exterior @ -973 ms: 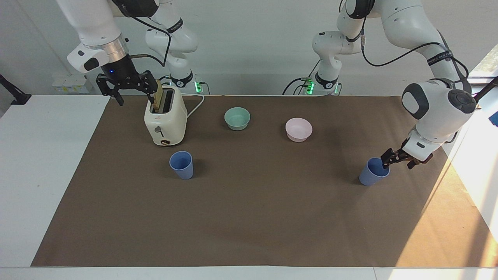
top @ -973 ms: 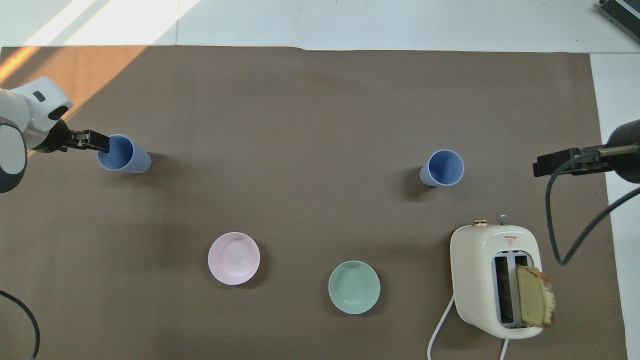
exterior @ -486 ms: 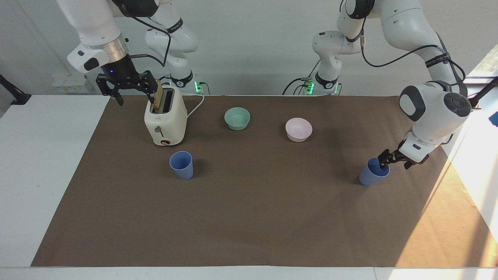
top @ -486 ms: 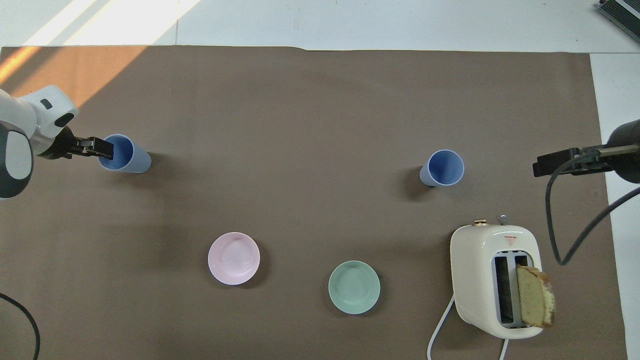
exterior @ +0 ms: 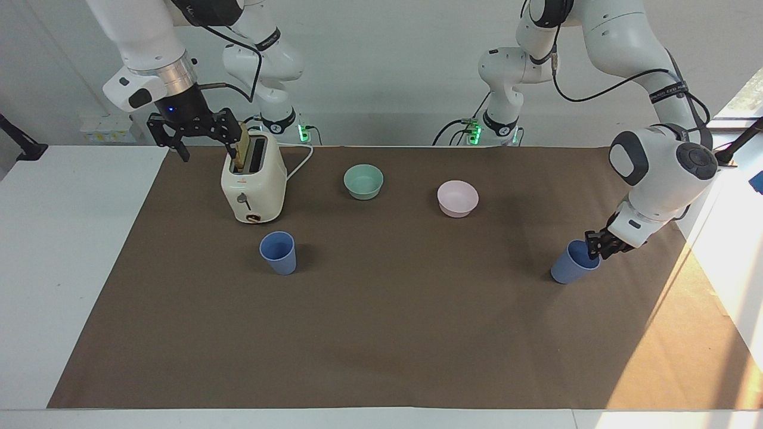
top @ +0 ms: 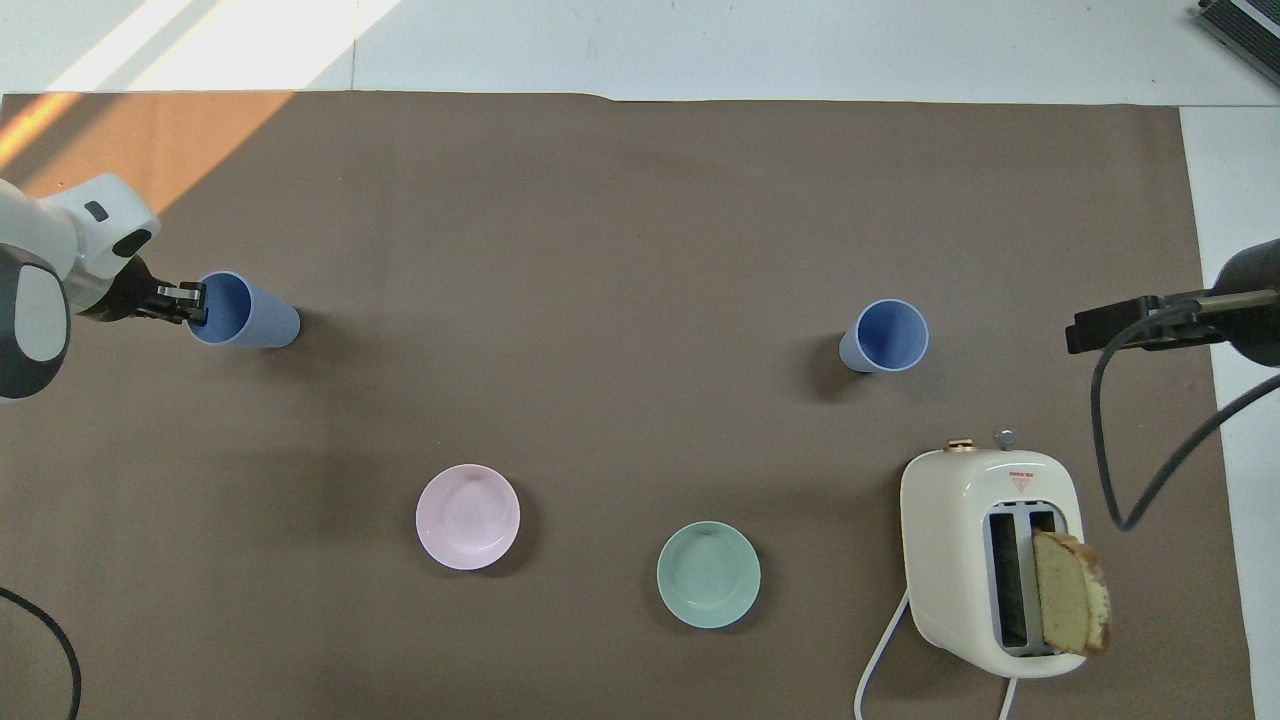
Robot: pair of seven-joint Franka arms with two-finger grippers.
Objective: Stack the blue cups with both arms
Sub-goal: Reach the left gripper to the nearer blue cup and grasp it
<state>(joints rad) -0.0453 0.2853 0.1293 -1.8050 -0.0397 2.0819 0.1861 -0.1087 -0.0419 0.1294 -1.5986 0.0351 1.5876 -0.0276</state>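
On a brown-covered counter [exterior: 381,333], the left pincer [exterior: 596,245] seems clamped on the tilted rim of one blue cup [exterior: 571,263]. The right pincer [exterior: 189,132] waits open over the toaster [exterior: 253,182] (bread inside). The pickup is underway; next, carry it to the second blue cup [exterior: 278,252], standing farther from the robots than the toaster.

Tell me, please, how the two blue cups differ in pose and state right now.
The cup by the toaster stands upright and untouched; the cup at the left arm's end leans over, its rim pinched by the left gripper. The first sits beside the toaster; the second has nothing beside it. Both are the same blue tapered tumbler.
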